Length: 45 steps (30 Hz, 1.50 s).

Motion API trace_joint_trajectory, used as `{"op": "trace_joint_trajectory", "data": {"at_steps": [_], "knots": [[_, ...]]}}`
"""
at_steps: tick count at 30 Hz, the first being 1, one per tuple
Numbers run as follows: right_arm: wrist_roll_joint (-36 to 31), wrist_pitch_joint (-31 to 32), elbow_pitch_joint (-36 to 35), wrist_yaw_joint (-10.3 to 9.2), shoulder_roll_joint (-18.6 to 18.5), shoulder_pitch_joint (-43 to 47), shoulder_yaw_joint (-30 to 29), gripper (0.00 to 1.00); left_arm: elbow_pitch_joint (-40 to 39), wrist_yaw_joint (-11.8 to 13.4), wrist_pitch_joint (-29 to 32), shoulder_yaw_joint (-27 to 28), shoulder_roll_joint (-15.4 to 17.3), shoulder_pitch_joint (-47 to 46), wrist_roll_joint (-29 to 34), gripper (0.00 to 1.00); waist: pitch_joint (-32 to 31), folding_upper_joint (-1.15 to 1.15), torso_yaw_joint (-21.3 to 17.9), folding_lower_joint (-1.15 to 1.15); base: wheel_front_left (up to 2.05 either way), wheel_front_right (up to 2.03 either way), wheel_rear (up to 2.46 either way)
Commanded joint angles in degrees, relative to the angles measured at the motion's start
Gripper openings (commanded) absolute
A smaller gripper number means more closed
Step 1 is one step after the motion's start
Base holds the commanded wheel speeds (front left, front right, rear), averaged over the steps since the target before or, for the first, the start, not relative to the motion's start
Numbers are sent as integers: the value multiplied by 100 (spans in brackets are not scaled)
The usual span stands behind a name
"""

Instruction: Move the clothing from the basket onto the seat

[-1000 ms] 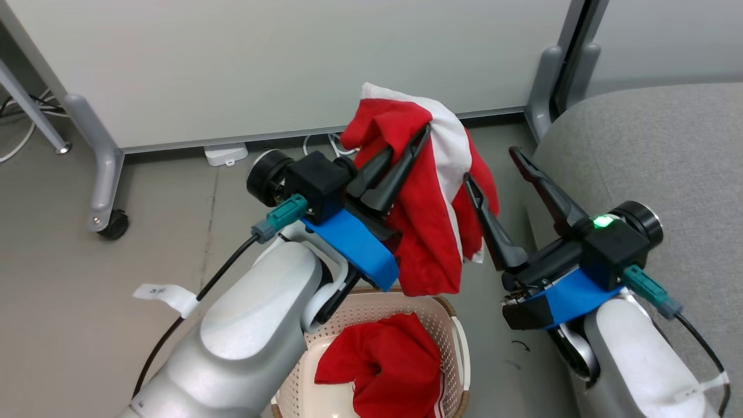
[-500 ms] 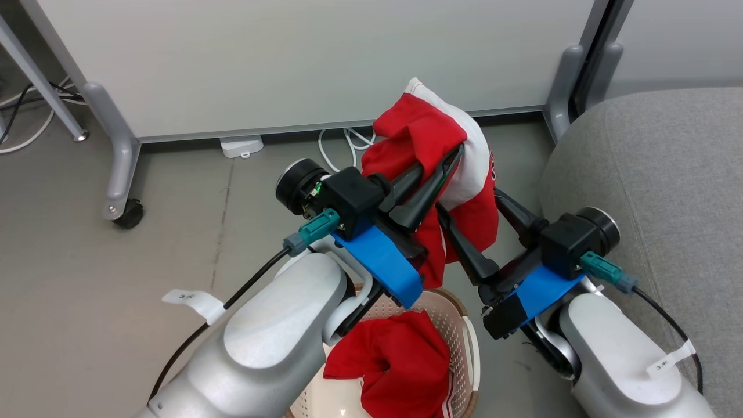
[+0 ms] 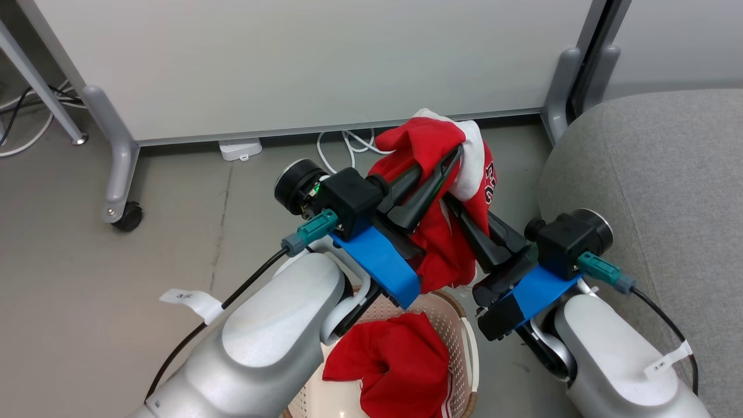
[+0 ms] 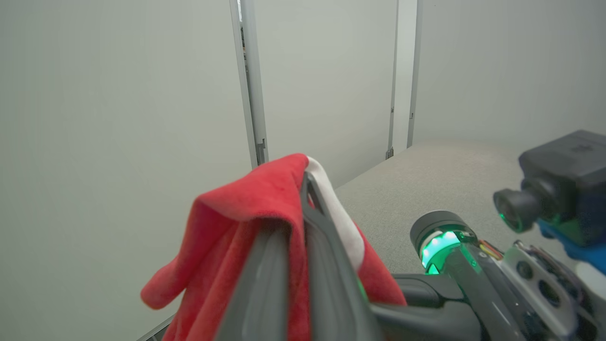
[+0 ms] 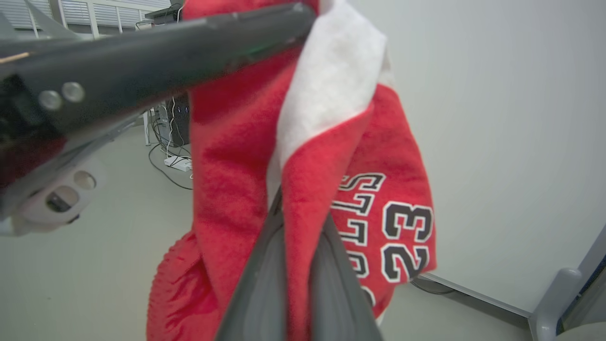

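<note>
Clothing in the shape of one red lettered garment (image 3: 426, 142) is hanging in the air above the basket (image 3: 447, 316), clear of its rim, while the second garment (image 3: 395, 360) is lying crumpled inside the basket. The left fingers (image 3: 429, 186) are pinching the upper fold of the raised piece, with red cloth and white trim showing between them in the left wrist view. The right fingers (image 3: 473, 235) are clamping a lower fold from the other side, the cloth running up between them in the right wrist view. Both pairs are thus closed on the same garment, and the step in hand looks like the carry: the first piece is out and the set-down is not yet made. The seat (image 3: 667, 174) is lying to the robot's right, beside the basket and apart from the cloth. The next move is probably calling for the left fingers to let go and the right arm to sweep right, keeping the hanging tail above the cushion's rounded edge, then to open over the grey fabric.
</note>
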Motion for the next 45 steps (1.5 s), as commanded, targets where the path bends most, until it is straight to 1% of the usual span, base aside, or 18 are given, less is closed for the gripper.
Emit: {"op": "trace_joint_trajectory", "data": {"at_steps": [1, 12, 15, 16, 17, 26, 34, 41, 45], "knots": [[12, -2, -32, 3, 19, 65, -11, 0, 17, -33, -28, -3, 25, -79, -29, 0, -5, 0, 1, 0, 0, 0, 0], [42, -2, -97, 3, 12, 88, 6, 0, 60, -33, -52, -37, 39, -96, -40, 0, 2, 0, 4, 0, 0, 0, 0], [45, -2, -107, 3, 8, 91, 13, 0, 78, 27, -45, -21, 37, -92, -43, 0, 6, 0, 2, 0, 0, 0, 0], [49, -2, -109, 3, 5, 89, 11, 0, 81, 63, -49, -8, 32, -95, -34, 43, 10, 0, 2, 0, 0, 0, 0], [48, -2, -112, 3, 3, 86, 6, 0, 81, 85, -54, -2, 29, -102, -12, 100, 14, 0, 2, 0, 0, 0, 0], [37, -2, -207, 3, 15, 160, -201, 0, 134, 150, -71, 16, 91, -48, 32, 100, 37, 0, -3, 0, 0, 0, 0], [-69, -3, -405, 3, 63, 304, -668, 0, 127, 211, -85, 24, 167, 70, 73, 100, 137, 0, -83, 0, 0, 0, 0], [-186, -3, -545, 3, 103, 437, -984, 0, 11, 291, -92, -26, 238, 67, 192, 100, 268, 0, -326, 0, 0, 0, 0], [-237, -3, -664, 3, 157, 507, -1244, 0, -80, 320, -92, -88, 288, 122, 264, 100, 382, 0, -684, 0, 0, 0, 0]]}}
